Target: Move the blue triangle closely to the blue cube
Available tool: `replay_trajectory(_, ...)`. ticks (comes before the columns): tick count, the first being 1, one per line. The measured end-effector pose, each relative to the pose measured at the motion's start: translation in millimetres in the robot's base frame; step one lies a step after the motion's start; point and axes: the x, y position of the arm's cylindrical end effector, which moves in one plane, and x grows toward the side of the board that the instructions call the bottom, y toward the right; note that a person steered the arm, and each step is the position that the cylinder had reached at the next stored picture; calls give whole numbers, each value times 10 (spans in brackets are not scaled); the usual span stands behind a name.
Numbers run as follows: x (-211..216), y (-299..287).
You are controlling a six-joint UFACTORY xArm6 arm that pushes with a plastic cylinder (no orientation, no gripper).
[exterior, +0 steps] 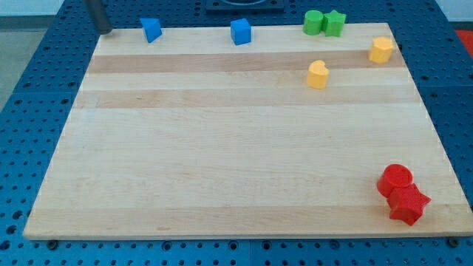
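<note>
The blue triangle [151, 29] lies near the board's top edge at the view's upper left. The blue cube [240, 32] lies on the same top edge, well apart to the triangle's right. My tip [105, 32] stands at the board's top-left corner, to the left of the blue triangle with a gap between them. The rod rises out of the view's top.
A green cylinder [313, 22] and a green star [334, 24] touch each other at the top right. A yellow heart [318, 74] and another yellow block [381, 49] lie below them. A red cylinder [395, 180] and a red star [408, 205] sit at the bottom right corner.
</note>
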Motion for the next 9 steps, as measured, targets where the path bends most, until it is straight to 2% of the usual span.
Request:
replay_trajectory(3,32,1589)
replay_trajectory(4,33,1826)
replay_trajectory(7,34,1959)
replay_trajectory(8,31,1494)
replay_trajectory(9,63,1285)
